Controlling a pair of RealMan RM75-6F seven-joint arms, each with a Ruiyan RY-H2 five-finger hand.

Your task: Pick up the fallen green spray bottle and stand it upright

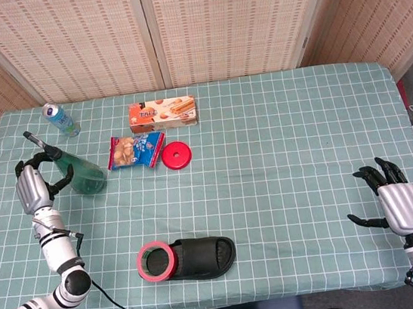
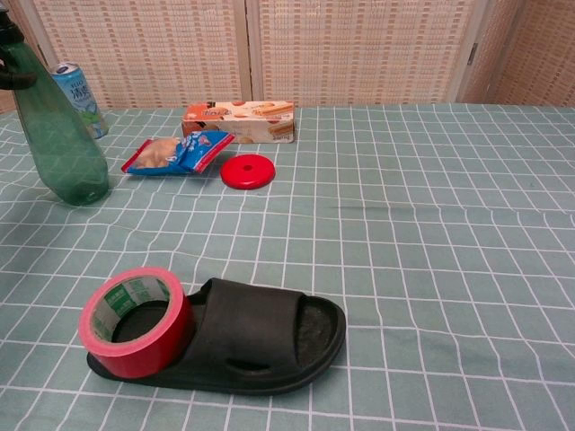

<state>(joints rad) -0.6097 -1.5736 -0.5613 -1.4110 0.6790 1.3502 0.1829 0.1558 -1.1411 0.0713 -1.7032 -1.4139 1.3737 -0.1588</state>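
1. The green spray bottle (image 1: 79,173) stands at the table's (image 1: 283,159) far-left part, base on the cloth, long axis leaning. In the head view its black nozzle end points up and toward the left edge; in the chest view (image 2: 61,144) it rises nearly upright, top cut off by the frame's corner.
2. The left robot hand (image 1: 34,185) grasps the bottle at its neck, fingers curled round it, just inside the left edge.
3. The right robot hand (image 1: 392,198) hovers released near the right front corner, fingers spread, holding nothing, well apart from everything else.
4. Just behind the bottle a can (image 1: 59,119) stands near the far-left corner. To the bottle's right lie a snack bag (image 1: 136,149) and a red lid (image 1: 177,156), with a biscuit box (image 1: 161,113) behind them.
5. Near the front edge a black slipper (image 1: 201,256) lies with a red tape roll (image 1: 156,261) touching its left end.
6. The table's middle and right half are bare checked cloth, open between the lid and the right robot hand.
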